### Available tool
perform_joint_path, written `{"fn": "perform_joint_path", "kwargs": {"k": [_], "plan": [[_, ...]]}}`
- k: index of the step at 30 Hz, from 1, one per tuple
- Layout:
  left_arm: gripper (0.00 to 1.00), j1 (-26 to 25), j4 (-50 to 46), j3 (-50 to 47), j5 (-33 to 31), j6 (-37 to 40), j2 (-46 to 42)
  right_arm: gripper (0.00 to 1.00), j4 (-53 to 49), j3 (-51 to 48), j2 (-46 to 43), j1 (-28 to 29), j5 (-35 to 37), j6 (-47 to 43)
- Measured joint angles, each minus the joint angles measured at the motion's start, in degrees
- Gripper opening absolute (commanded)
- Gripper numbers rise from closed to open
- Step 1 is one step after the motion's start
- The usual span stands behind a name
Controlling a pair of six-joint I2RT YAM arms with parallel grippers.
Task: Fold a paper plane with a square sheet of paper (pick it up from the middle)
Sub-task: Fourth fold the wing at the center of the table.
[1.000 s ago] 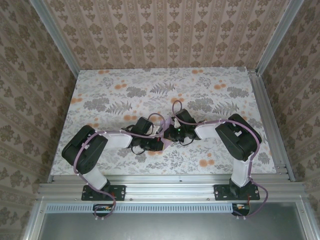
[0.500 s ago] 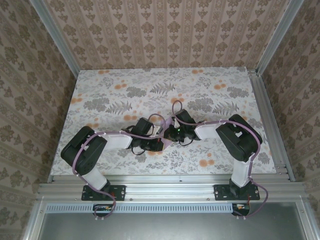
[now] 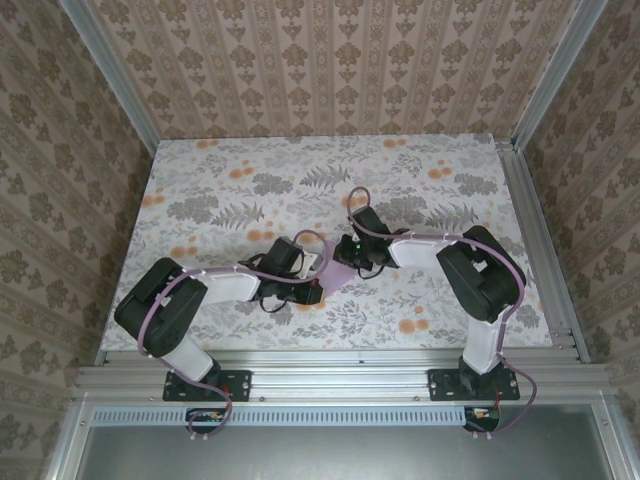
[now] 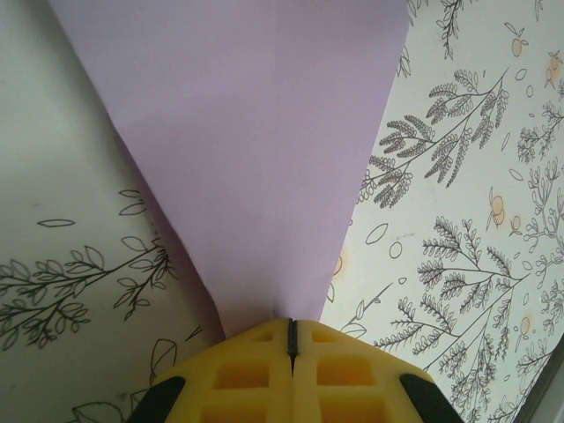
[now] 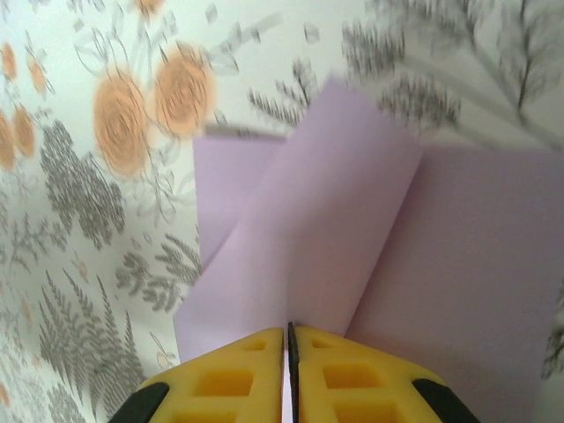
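Top external: the lavender sheet [image 3: 336, 274] is sitting near the middle of the surface [image 3: 230, 170], a little toward 6 o'clock, and is mostly hidden between the two arms. The left claw [image 3: 321, 283] is reaching in from 9 o'clock. The right claw [image 3: 348, 264] is coming in from about 2 o'clock. Both are meeting at the paper, close beside each other. Claw state is not readable from this height.

Left wrist: the left claw [image 4: 292, 337] is sitting at 6 o'clock with its yellow pads pressed flat together. It is clenching a narrow tip of the lavender sheet [image 4: 256, 150]. The paper is fanning out wide toward 12 o'clock, smooth, with no crease showing. The floral cloth [image 4: 458, 220] is lying on either side.

Right wrist: the right claw [image 5: 289, 345] is slightly open and is sitting at the lavender sheet [image 5: 339, 238]. One flap is curling over the layer beneath, running from the pads toward 12 o'clock. The bend is looking soft and rounded, not pressed flat. The cloth [image 5: 88, 220] is showing at 9 o'clock, and this picture is somewhat blurred.

Risks, as judged:
- With only the left claw gripping the thin sheet, any pull is likely to tear it or drag it out of that grip.
- The flap is looking slightly skewed, so pressing it down now is risking an off-centre crease and a lopsided plane.
- The small bite at the left tip is inviting slip.
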Motion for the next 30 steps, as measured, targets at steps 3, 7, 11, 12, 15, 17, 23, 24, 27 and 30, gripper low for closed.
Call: {"fn": "perform_joint_path", "kwargs": {"k": [3,7,11,12,15,17,23,24,27,30], "plan": [[0.0,0.13,-0.13,-0.44,0.07,0.42,-0.44,0.14,-0.04,1.25,0.66,-0.72,0.79,-0.42],[0.0,0.2,-0.28,-1.07,0.09,0.63,-1.14,0.14,-0.72,2.54,2.05,-1.51,1.14,-1.22],[0.0,0.37,-0.61,-1.22,0.11,1.05,-1.4,0.14,-1.44,3.39,3.45,-2.14,1.05,-2.16],[0.0,0.5,-0.61,-1.33,0.11,1.16,-1.51,0.14,-1.44,3.45,3.52,-2.32,0.76,-2.45],[0.0,0.66,-0.83,-1.42,0.28,1.29,-1.64,0.14,-1.36,3.5,3.52,-2.43,-0.02,-3.15],[0.0,0.92,-0.98,-1.42,0.44,1.36,-1.64,0.15,-1.33,3.5,3.37,-2.19,-0.44,-3.54],[0.0,0.96,-1.25,-1.42,0.87,1.49,-1.64,0.15,0.98,-0.37,-1.25,-0.22,-2.49,-3.37],[0.0,0.96,-1.25,-1.42,0.92,1.51,-1.64,0.15,1.46,-1.29,-2.25,0.55,-2.84,-3.15],[0.0,1.01,-1.27,-1.4,0.98,1.51,-1.64,0.15,2.58,-2.69,-3.82,3.23,-3.76,-2.56],[0.0,1.07,-1.29,-1.4,1.07,1.53,-1.62,0.15,3.54,-3.3,-3.87,5.62,-4.37,-1.81]]}}
